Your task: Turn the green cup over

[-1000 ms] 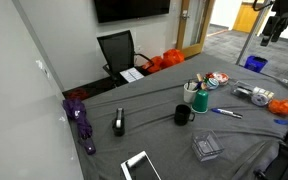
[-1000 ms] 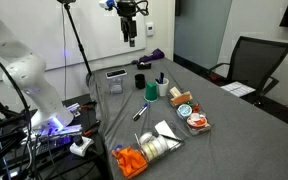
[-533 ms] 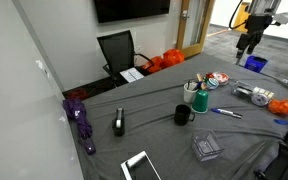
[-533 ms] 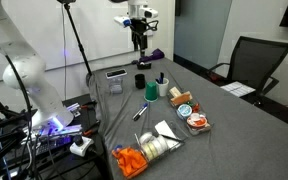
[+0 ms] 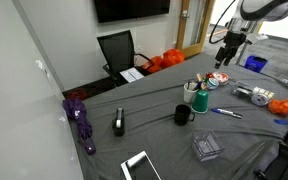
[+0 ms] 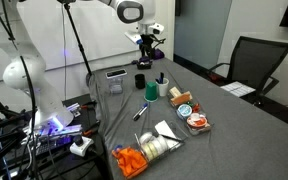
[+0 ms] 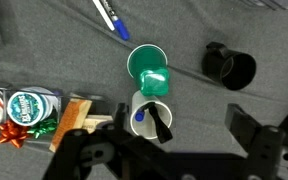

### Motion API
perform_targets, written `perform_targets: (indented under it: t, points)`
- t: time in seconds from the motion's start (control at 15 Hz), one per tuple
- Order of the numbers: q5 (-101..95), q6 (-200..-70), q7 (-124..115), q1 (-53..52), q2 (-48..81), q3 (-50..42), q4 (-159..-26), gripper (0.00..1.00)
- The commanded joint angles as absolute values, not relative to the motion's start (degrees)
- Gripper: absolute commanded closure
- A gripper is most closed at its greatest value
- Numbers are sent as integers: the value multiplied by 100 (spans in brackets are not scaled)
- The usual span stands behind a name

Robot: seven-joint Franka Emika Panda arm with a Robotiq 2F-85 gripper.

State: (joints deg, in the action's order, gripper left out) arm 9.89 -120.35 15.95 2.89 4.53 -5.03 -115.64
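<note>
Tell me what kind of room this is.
Probably an office or meeting room: a dark wall-mounted screen, a black office chair near the doorway, and a long grey-covered table with pens and desk clutter.

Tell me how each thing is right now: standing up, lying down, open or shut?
green cup: standing upside down, mouth down
black mug: standing upright, mouth up
white cup: standing upright, pens inside
blue pen: lying flat on the table
gripper: open, holding nothing, up above the table
</note>
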Motion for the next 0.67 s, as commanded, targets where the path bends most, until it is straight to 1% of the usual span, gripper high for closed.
perform_targets:
  t: [0.0, 0.07, 0.47, 0.6]
  points:
    - [1444, -12433, 1959, 367, 731, -353, -11567, 0]
    - [1237, -12229, 1747, 362, 613, -365, -11557, 0]
    - [1247, -12253, 1741, 365, 642, -350, -11551, 0]
    - [1258, -12583, 1628, 326, 888, -320, -11515, 0]
